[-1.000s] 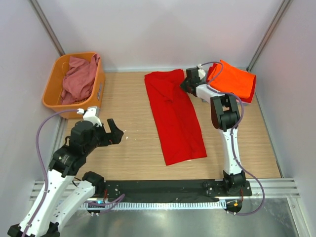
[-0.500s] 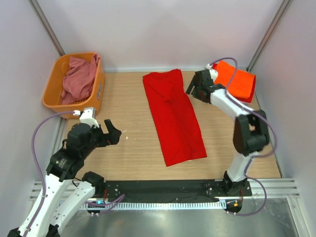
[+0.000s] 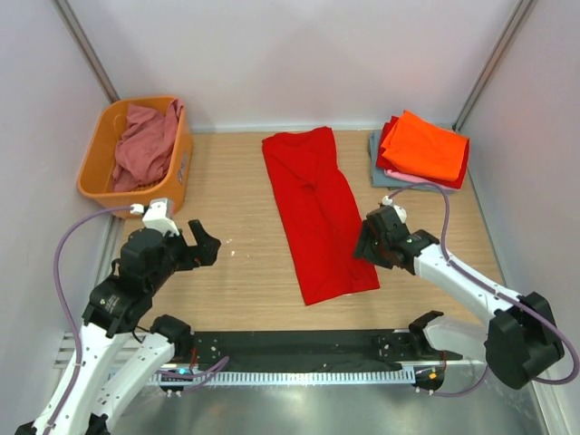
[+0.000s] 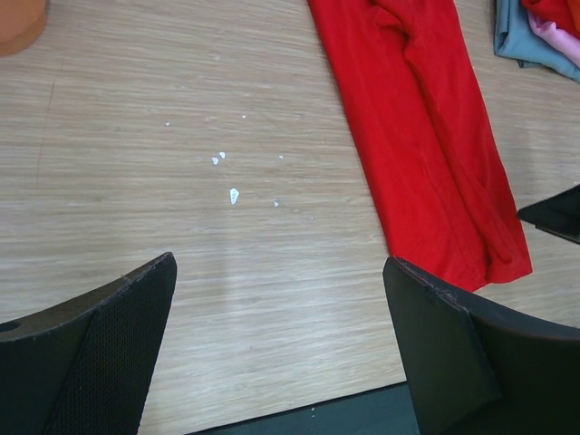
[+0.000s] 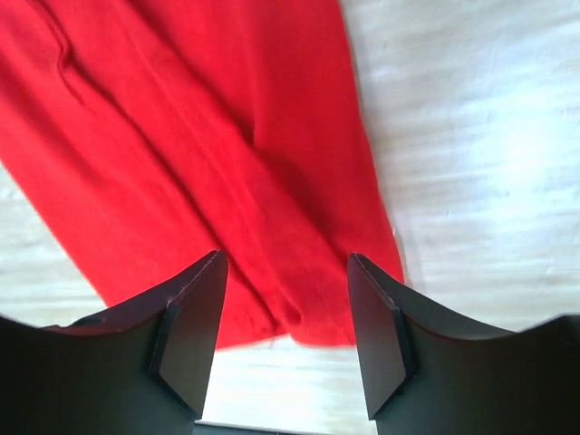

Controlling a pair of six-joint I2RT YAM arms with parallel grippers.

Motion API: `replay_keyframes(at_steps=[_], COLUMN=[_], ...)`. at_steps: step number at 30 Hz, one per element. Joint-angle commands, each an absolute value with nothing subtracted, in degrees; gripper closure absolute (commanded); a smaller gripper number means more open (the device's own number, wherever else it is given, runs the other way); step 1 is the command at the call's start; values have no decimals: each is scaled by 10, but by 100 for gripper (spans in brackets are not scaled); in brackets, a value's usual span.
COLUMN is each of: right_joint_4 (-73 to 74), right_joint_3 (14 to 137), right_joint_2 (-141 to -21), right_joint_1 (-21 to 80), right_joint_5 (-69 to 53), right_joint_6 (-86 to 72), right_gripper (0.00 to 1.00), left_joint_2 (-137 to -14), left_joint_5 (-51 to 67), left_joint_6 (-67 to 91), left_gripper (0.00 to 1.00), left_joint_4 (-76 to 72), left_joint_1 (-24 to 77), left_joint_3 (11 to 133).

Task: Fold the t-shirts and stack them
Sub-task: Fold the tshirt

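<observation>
The left arm rises from its base at the near left corner, bends at the elbow, and leans forward over the light wooden table (image 3: 249, 276). The left gripper (image 3: 207, 241) hangs above bare wood, well to the left of the shirt. In the left wrist view its black fingers (image 4: 109, 344) are spread wide with nothing between them, and a few small white specks (image 4: 233, 194) lie on the wood ahead.

The right arm runs low from its base out to an elbow at the near right, then its forearm reaches back leftward across the table. The right gripper (image 3: 365, 246) sits at the right edge of the large bright red t-shirt (image 3: 317, 213), close to the near hem. In the right wrist view its two fingers (image 5: 192, 337) are parted above the red cloth, grasping nothing. Whether the tips touch the fabric cannot be told.

That red t-shirt lies mid-table as a long narrow strip, folded lengthwise, running from the near hem away toward the back wall and tilted slightly leftward at the far end.

At the far right corner sits a stack of folded t-shirts: a grey-blue t-shirt (image 3: 377, 154) at the bottom, a pink t-shirt (image 3: 405, 177) peeking out, a red one under the orange t-shirt (image 3: 428, 145) on top.

At the far left stands an orange plastic basket (image 3: 98, 168), holding a crumpled dusty rose t-shirt (image 3: 145, 140).
</observation>
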State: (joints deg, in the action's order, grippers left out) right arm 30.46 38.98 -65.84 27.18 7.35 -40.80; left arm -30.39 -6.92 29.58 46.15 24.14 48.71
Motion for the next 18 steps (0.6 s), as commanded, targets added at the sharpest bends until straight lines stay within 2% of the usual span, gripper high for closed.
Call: replay_keyframes(at_steps=[1, 18], right_joint_4=[323, 283], right_joint_3=[385, 330], right_joint_2=[-615, -657], right_joint_1=[290, 316], right_joint_5=[83, 76], right_joint_6=[-436, -449], right_gripper=[39, 47], left_joint_2=[-297, -297], left_joint_5=[-81, -86], left_joint_6=[299, 301], left_gripper=[4, 4], left_joint_4=[453, 454], left_joint_1=[242, 242], left_joint_3=[490, 490])
